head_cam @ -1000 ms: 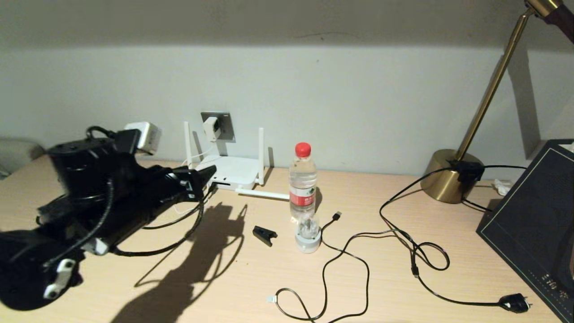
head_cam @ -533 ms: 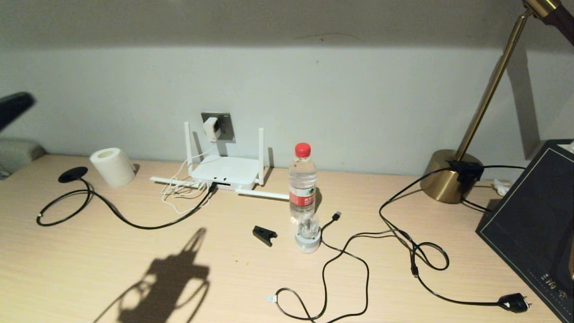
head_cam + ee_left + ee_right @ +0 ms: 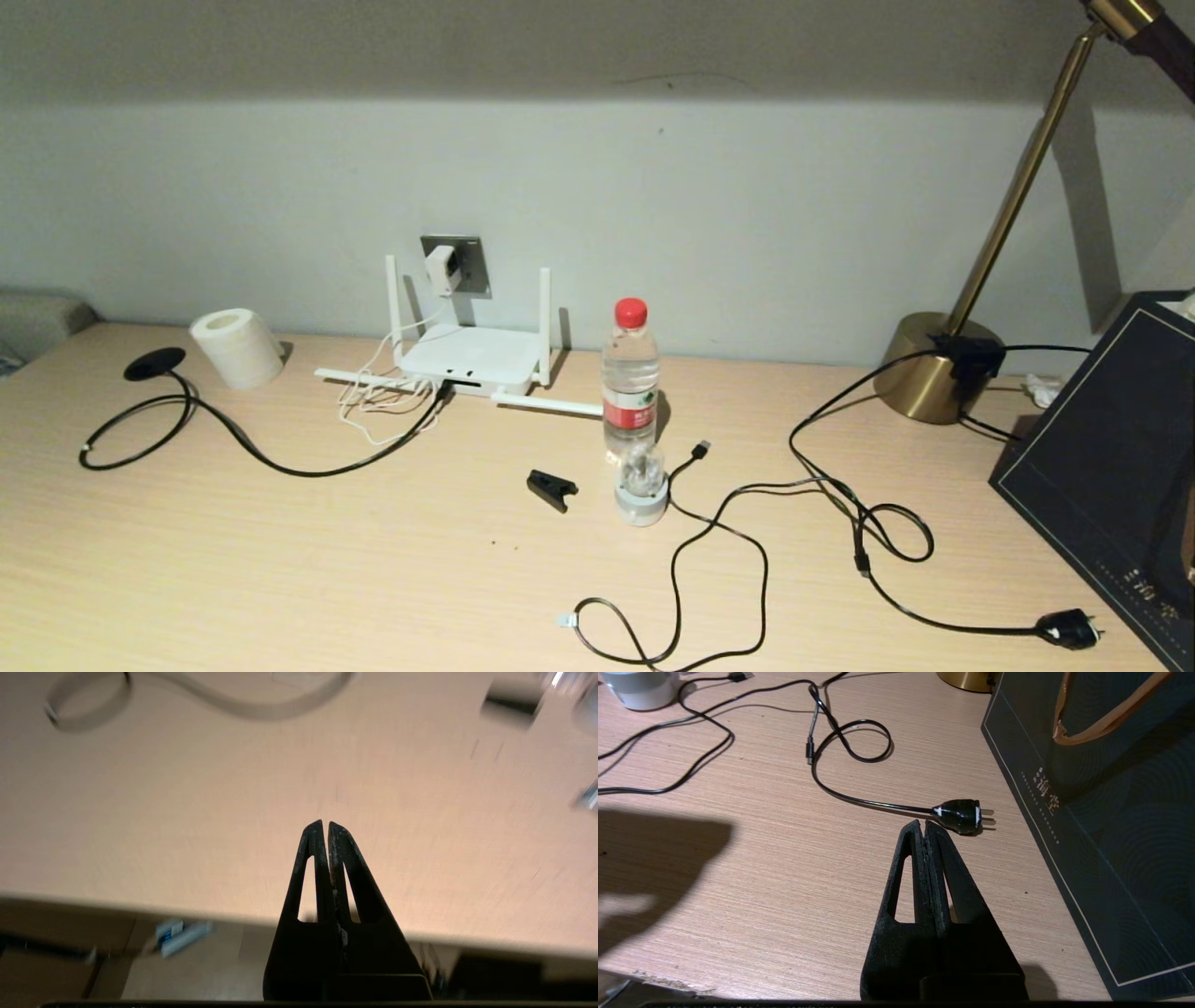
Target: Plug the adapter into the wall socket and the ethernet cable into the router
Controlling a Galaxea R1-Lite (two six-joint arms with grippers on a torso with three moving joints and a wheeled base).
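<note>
The adapter (image 3: 438,269) sits plugged into the wall socket (image 3: 464,264) on the far wall, its thin white cord (image 3: 383,399) dropping to the router (image 3: 470,359), which lies flat on the wooden desk (image 3: 280,579) just below the socket. Two of the router's antennas stand upright and two lie flat along the desk. The ethernet cable (image 3: 243,446) runs from the router's near edge, where its end meets the port row, leftward in a long curve, loops once, and ends at a round black disc on the desk beside a roll of toilet paper (image 3: 237,347).

Right of the router stands a water bottle (image 3: 630,381) with a red cap, and just in front of it a small clear-topped object on a white base (image 3: 641,490). A small black clip (image 3: 551,489) lies to the left of that. A black USB cable (image 3: 709,532) snakes across the near middle of the desk. Further right, a black mains cord (image 3: 878,551) runs from the brass lamp base (image 3: 920,373) to a black plug (image 3: 959,815) lying near a dark paper bag (image 3: 1111,835).

Neither arm shows in the head view. The left gripper (image 3: 325,823) hangs over the near edge of the desk, its fingers pressed together and holding nothing. The right gripper (image 3: 923,822) hovers above the desk just short of the black plug, beside the bag, fingers likewise pressed together and empty.
</note>
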